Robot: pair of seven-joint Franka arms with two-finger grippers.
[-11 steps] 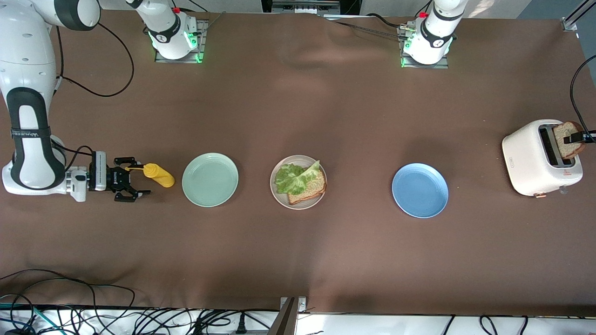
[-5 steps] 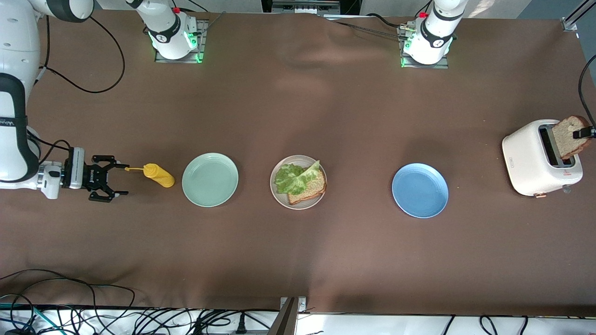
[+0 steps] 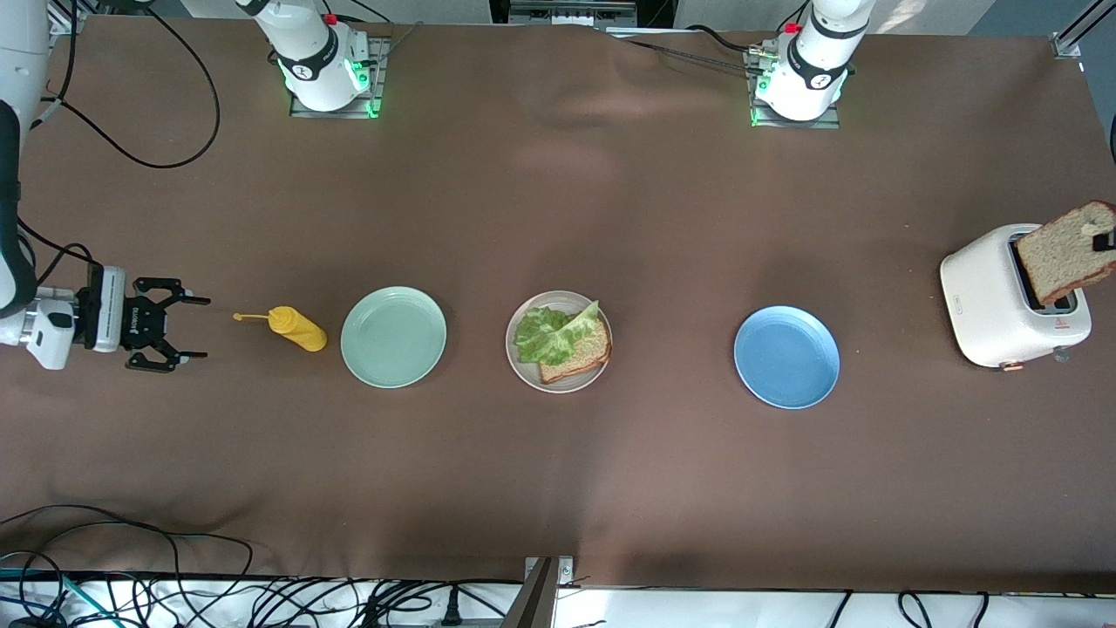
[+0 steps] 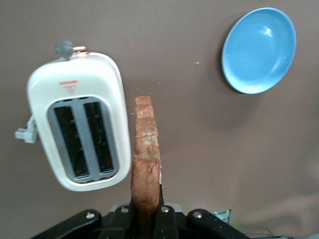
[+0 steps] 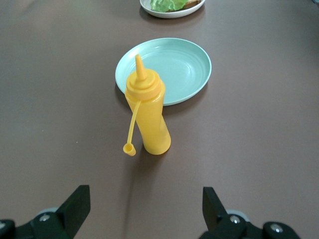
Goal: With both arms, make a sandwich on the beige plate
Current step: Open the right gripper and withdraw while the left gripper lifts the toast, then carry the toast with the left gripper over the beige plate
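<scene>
The beige plate [image 3: 520, 371] sits mid-table with a bread slice [image 3: 577, 356] and a green lettuce leaf [image 3: 551, 334] on it; its edge shows in the right wrist view [image 5: 172, 11]. My left gripper [image 3: 1105, 242] is shut on a second bread slice [image 3: 1064, 254], held clear above the toaster [image 3: 990, 301]. In the left wrist view the slice [image 4: 146, 164] stands edge-on between the fingers beside the toaster's empty slots [image 4: 84, 140]. My right gripper [image 3: 193, 329] is open and empty, low over the table at the right arm's end, apart from the yellow bottle [image 3: 296, 329].
A mint-green plate [image 3: 393, 337] sits between the yellow bottle and the beige plate; both show in the right wrist view, bottle [image 5: 148, 115] upright with cap dangling, plate [image 5: 184, 67] past it. A blue plate [image 3: 786, 356] lies between the beige plate and the toaster, also in the left wrist view [image 4: 259, 50].
My left gripper has lifted the bread slice up out of the toaster slot. My right gripper has drawn back from the yellow bottle toward the right arm's end of the table.
</scene>
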